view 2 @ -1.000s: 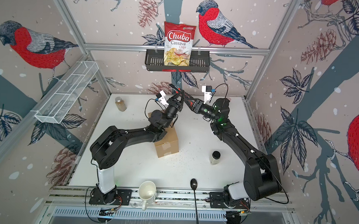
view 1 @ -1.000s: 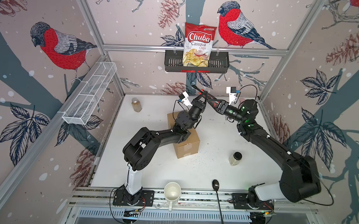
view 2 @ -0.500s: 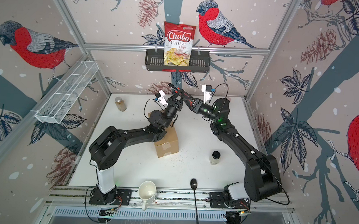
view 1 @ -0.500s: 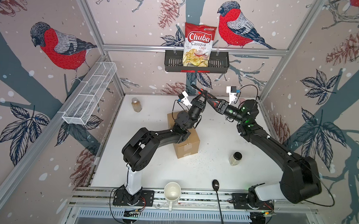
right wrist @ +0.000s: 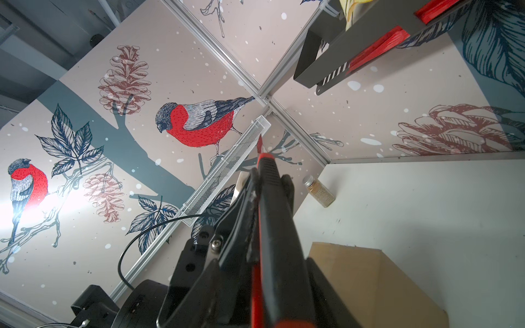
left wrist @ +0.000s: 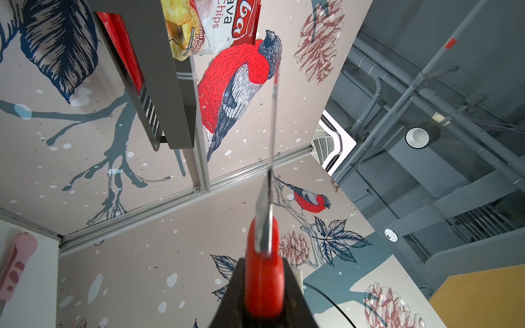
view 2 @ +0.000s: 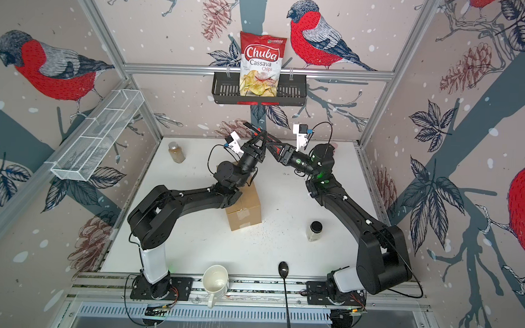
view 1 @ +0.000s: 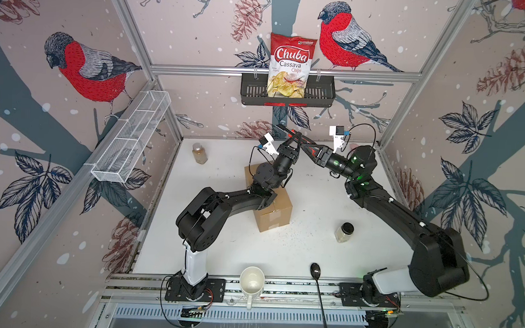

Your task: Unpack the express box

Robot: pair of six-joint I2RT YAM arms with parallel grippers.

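Observation:
The express box (view 1: 273,209) (view 2: 244,209) is a brown carton on the white table, partly under my left arm; one corner shows in the right wrist view (right wrist: 369,284). Both grippers are raised above the table's back and meet on a red-and-black box cutter (view 1: 285,129) (view 2: 250,126). My left gripper (view 1: 296,138) (view 2: 261,137) (left wrist: 264,272) is shut on its red part, with the metal blade (left wrist: 271,142) running out beyond the jaws. My right gripper (view 1: 309,148) (view 2: 274,147) (right wrist: 272,261) is closing around the black handle (right wrist: 272,198).
A black wall basket (view 1: 325,96) with a chips bag (view 1: 290,65) hangs just above the grippers. A white wire shelf (view 1: 131,140) is on the left wall. On the table stand a back-left jar (view 1: 200,153), a black-lidded jar (view 1: 344,232), a mug (view 1: 251,281) and a spoon (view 1: 317,276).

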